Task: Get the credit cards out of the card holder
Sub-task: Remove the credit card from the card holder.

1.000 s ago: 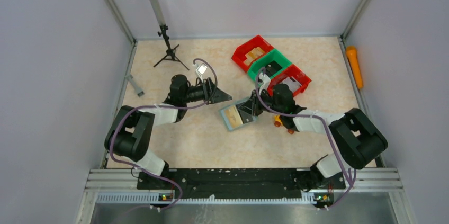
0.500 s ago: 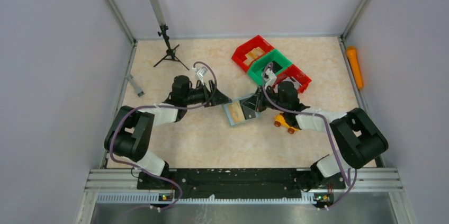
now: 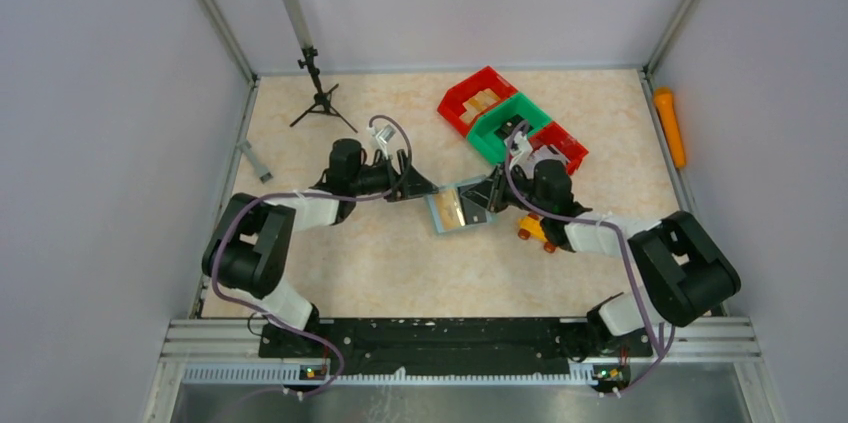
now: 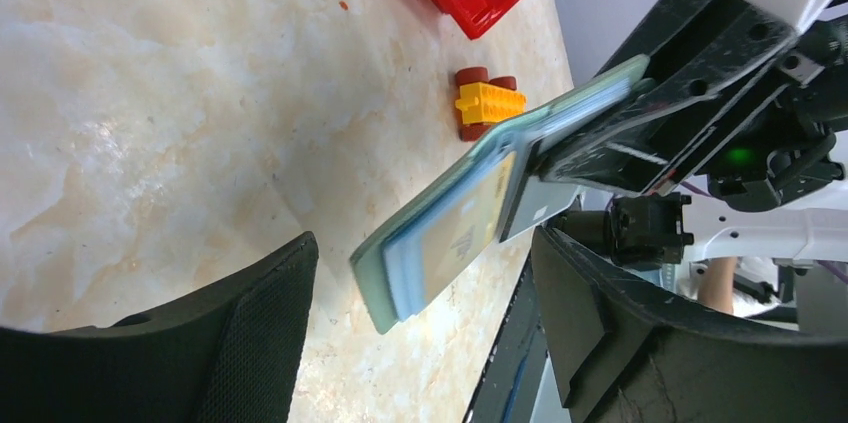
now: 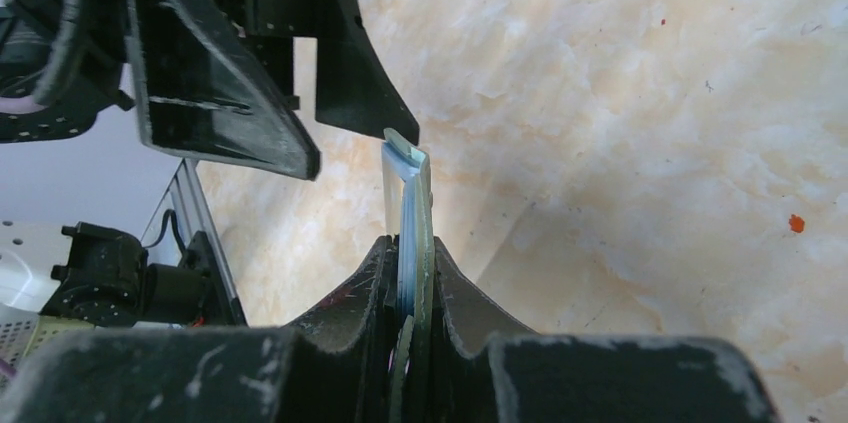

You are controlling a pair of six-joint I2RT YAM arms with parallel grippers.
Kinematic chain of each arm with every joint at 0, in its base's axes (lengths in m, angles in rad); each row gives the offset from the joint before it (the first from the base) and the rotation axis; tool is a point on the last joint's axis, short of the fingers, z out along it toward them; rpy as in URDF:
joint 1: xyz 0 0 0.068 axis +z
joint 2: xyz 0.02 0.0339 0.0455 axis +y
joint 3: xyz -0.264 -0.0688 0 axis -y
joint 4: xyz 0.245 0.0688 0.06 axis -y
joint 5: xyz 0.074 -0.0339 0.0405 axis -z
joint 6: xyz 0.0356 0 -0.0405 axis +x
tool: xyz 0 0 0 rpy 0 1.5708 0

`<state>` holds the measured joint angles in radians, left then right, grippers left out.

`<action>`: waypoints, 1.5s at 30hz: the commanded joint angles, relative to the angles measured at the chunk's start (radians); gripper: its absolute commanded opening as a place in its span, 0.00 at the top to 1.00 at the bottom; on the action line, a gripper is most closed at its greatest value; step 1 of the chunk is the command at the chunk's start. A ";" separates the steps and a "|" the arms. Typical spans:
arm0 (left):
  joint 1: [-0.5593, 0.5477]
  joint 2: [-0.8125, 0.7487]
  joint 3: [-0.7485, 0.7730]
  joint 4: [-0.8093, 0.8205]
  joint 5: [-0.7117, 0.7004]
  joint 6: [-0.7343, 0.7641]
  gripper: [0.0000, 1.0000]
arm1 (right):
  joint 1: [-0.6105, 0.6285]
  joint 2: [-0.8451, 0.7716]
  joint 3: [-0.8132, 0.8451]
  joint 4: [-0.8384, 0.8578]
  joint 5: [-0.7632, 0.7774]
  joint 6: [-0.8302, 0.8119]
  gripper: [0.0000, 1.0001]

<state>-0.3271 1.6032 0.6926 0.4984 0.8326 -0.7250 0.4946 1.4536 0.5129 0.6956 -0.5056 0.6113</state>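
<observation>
- A tan credit card and a black one sit side by side in the open card holder (image 3: 460, 207), with blue edges showing. Neither card has come free, so the pulling-out is, by my reading, not yet begun.
- The card holder is off the table (image 3: 380, 263), tilted on edge, on the near-left side of the green bin (image 3: 488, 126) and well apart from it.
- The right gripper (image 5: 410, 253) is clamped tight on the holder's edge that faces the green bin, and carries its whole weight.
- The left gripper (image 3: 415, 185) lies farther from the green bin than the holder does. Its jaws are spread wide, one on each side of the holder's free end, and grip nothing (a gap shows on both sides in the left wrist view).
- What is left, as I judge it: close on the cards alone, draw them out, then set them down.
- A yellow toy car (image 3: 532, 230) lies on the near side of the green bin.
- One red bin (image 3: 470, 93), touching the green bin's far side, holds something tan, too small to tell whether it is a card.
</observation>
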 commanded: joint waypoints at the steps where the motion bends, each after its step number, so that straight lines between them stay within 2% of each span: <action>1: -0.002 0.038 0.031 0.084 0.074 -0.037 0.20 | -0.014 -0.078 -0.021 0.122 0.033 0.017 1.00; 8: -0.044 0.071 0.058 0.098 0.106 -0.046 0.26 | -0.020 -0.091 -0.047 0.182 0.032 0.040 1.00; 11: -0.057 0.081 0.054 0.160 0.130 -0.075 0.40 | -0.022 -0.089 -0.049 0.184 0.036 0.040 1.00; 16: -0.062 0.074 0.041 0.235 0.149 -0.114 0.74 | -0.024 -0.080 -0.045 0.181 0.038 0.042 1.00; 20: -0.062 0.052 0.030 0.234 0.137 -0.103 0.90 | -0.024 -0.065 -0.034 0.165 0.039 0.035 0.98; 22: -0.060 0.043 0.031 0.213 0.124 -0.087 0.92 | -0.024 -0.061 -0.019 0.122 0.057 0.012 0.85; 25: -0.050 0.032 0.032 0.159 0.092 -0.060 0.95 | -0.024 -0.071 0.013 -0.037 0.154 -0.035 0.64; 29: -0.034 0.014 0.039 0.053 0.023 -0.005 1.00 | -0.024 -0.118 0.010 -0.109 0.246 -0.069 0.50; 32: -0.033 -0.002 0.048 -0.027 -0.021 0.034 1.00 | -0.023 -0.149 -0.017 -0.063 0.221 -0.080 0.50; 38: -0.032 -0.015 0.041 -0.026 -0.023 0.041 1.00 | -0.023 -0.200 -0.086 0.104 0.135 -0.080 0.51; 45: -0.033 -0.047 0.014 0.025 -0.017 0.033 1.00 | 0.009 -0.158 -0.087 0.245 -0.028 -0.074 0.51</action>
<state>-0.3611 1.6260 0.7170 0.4564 0.8131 -0.7071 0.4828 1.2812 0.4187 0.7921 -0.4232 0.5514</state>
